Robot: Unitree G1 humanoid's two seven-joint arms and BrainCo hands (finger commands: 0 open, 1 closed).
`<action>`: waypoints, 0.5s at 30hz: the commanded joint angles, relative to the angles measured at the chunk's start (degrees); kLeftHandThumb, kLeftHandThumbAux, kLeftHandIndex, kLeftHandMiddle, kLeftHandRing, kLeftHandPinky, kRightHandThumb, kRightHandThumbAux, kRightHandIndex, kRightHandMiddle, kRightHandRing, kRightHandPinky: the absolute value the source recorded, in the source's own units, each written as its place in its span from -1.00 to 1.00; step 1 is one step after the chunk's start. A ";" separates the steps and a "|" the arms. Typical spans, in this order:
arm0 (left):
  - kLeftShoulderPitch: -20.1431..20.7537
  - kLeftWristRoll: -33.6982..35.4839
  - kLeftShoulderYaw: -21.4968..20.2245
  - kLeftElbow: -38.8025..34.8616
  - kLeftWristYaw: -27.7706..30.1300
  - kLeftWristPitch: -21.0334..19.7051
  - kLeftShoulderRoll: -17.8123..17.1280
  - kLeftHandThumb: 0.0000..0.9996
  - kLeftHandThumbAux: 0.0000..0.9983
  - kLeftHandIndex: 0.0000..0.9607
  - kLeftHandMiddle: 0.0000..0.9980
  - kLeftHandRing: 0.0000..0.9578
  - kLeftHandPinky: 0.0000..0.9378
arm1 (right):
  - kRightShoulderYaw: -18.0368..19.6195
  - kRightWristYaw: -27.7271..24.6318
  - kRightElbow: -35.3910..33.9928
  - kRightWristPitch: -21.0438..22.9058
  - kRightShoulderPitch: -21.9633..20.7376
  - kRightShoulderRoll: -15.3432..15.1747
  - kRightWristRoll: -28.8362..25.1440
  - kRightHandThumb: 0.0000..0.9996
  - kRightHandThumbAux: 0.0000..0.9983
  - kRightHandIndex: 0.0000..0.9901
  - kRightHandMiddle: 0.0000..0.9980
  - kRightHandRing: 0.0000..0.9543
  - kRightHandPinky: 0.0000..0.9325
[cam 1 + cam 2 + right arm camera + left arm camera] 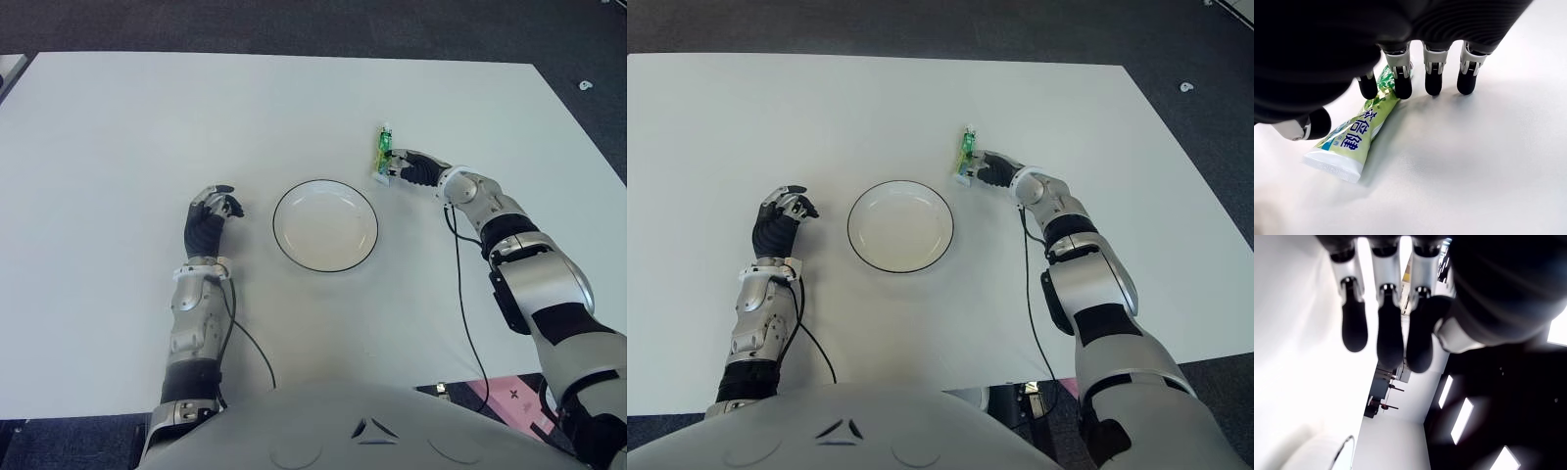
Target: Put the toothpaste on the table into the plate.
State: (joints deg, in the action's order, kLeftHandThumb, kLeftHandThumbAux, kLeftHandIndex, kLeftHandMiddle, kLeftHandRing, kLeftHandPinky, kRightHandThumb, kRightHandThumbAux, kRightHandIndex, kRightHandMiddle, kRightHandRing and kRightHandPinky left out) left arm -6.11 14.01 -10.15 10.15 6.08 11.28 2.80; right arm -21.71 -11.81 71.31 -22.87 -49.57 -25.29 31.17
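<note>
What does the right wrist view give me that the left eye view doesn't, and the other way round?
Only the right wrist view shows the fingertips spread over the toothpaste lying flat on the table, not closed on it, and the tube's print and crimped end.

Only the left eye view shows the plate, bare, to the robot's left of the tube, and the left hand left of the plate.

Both show the right hand at the toothpaste on the white table.
</note>
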 commanded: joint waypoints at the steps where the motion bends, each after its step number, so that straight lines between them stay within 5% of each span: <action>1: -4.00 -0.78 -0.48 4.75 -2.55 -6.65 0.13 0.43 0.44 -0.09 0.23 0.24 0.15 | -1.25 -5.63 -0.35 0.52 3.40 1.94 -0.42 0.27 -0.49 -1.00 -1.00 -1.00 -1.00; 8: -3.02 0.23 -1.02 5.47 -1.64 -7.28 -0.13 0.43 0.44 -0.09 0.24 0.25 0.16 | -2.30 -12.77 -5.28 2.95 6.85 2.00 -1.01 0.19 -0.43 -1.00 -1.00 -1.00 -1.00; 15: -2.43 0.22 -1.25 5.95 -2.37 -7.66 0.09 0.43 0.44 -0.09 0.24 0.26 0.19 | -1.64 -12.20 -10.06 8.18 8.41 2.23 -2.10 0.12 -0.37 -1.00 -1.00 -1.00 -0.97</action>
State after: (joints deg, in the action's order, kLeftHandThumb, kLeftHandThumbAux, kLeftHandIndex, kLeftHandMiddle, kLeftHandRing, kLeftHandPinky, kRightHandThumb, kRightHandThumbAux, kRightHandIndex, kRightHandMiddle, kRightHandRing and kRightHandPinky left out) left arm -5.27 14.20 -10.60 10.74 5.86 10.19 2.70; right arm -21.82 -19.75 61.41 -17.69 -46.13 -26.31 29.39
